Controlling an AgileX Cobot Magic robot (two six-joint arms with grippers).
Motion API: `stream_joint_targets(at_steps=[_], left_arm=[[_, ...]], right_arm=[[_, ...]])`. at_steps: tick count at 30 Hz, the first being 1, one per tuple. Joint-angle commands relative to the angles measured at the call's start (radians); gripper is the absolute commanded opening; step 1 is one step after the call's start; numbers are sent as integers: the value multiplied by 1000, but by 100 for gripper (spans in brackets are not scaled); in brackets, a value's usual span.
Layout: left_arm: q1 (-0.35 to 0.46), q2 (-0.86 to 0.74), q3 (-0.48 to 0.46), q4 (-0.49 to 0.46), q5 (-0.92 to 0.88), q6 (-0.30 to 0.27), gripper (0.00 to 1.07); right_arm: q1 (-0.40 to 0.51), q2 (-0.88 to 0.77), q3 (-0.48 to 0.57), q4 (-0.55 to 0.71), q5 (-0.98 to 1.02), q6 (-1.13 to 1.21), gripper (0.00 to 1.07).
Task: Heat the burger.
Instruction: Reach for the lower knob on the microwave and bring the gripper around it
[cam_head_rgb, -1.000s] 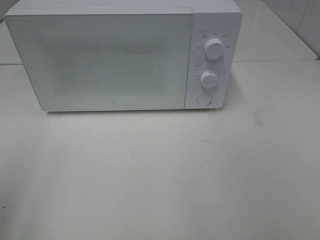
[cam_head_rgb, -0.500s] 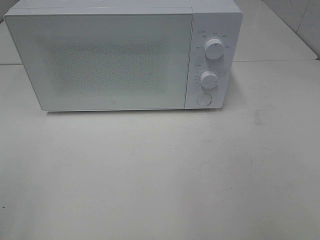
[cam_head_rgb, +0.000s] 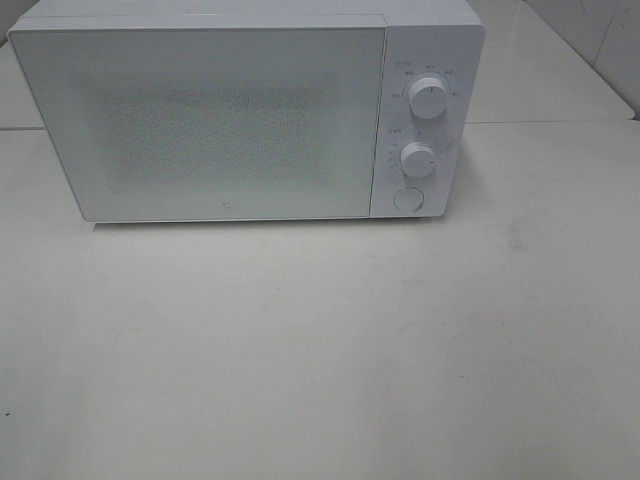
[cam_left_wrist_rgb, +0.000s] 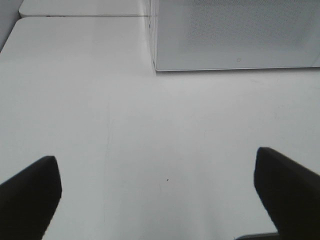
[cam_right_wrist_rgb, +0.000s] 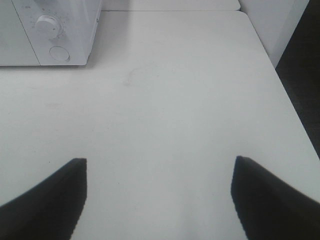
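Left hand (cam_left_wrist_rgb: 155, 160): released, its two dark fingers (cam_left_wrist_rgb: 30, 197) spread wide over the bare white surface (cam_head_rgb: 320, 350), nothing between them. Ahead of this hand stands the white microwave (cam_head_rgb: 220, 110), door closed, its lower front corner resting on the surface. The door panel is frosted and its interior cannot be made out. Control strip, ahead of the right hand (cam_right_wrist_rgb: 160, 162): upper knob (cam_head_rgb: 428, 98), lower knob (cam_head_rgb: 418, 159), round button (cam_head_rgb: 407, 198) beneath them. Right hand: likewise released, fingers apart above the bare surface, well short of the microwave. Burger: hidden from all three views, so its place cannot be told.
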Motion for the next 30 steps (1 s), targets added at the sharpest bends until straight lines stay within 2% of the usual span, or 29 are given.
stream_joint_targets(at_steps=[1,30], left_arm=[[5,-39,1,-6,-5,-4,100],[5,-40,1,-5,-5,-1,100]], right_arm=[[0,-27,4,2,-4,-9,76],[0,-15,-16,2,-31,-4,76]])
